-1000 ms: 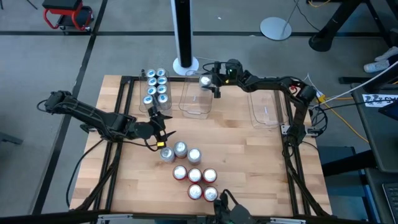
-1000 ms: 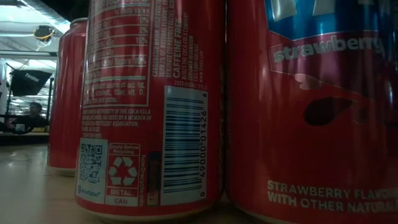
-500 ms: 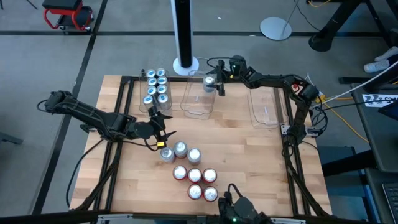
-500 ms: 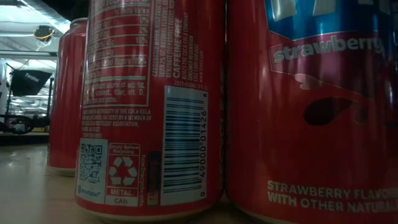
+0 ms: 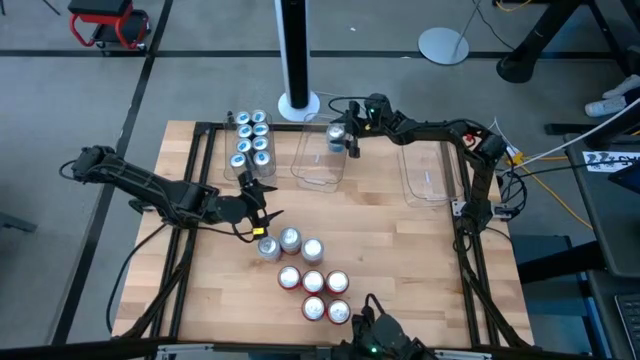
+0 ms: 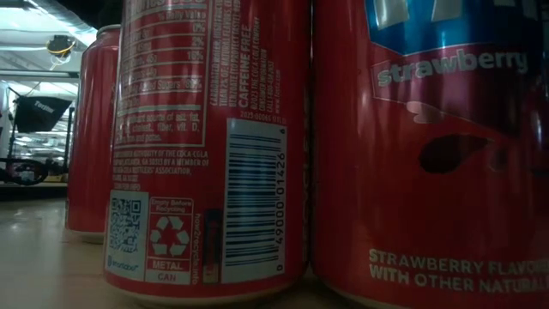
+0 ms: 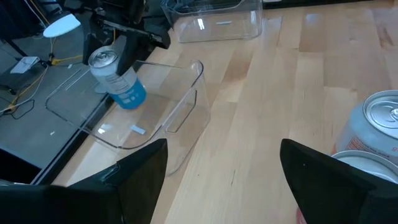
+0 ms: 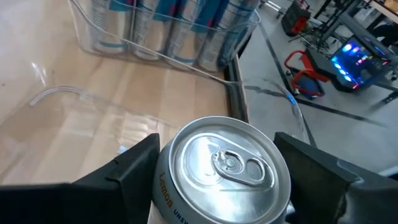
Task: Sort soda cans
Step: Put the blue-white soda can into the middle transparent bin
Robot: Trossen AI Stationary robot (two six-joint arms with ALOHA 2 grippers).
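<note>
High view: right gripper (image 5: 343, 134) clenched on a silver can (image 5: 336, 131) over the far middle tub (image 5: 318, 165); best lowered upright inside before releasing; left gripper (image 5: 262, 215) open near the worktop cans (image 5: 312, 281).

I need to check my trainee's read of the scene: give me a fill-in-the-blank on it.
1. The right gripper holds a ____.
2. That can hangs over the ____ tub.
3. The left tub holds ____ cans.
4. The left gripper is ____.

Missing: can; middle; eight; open
</note>
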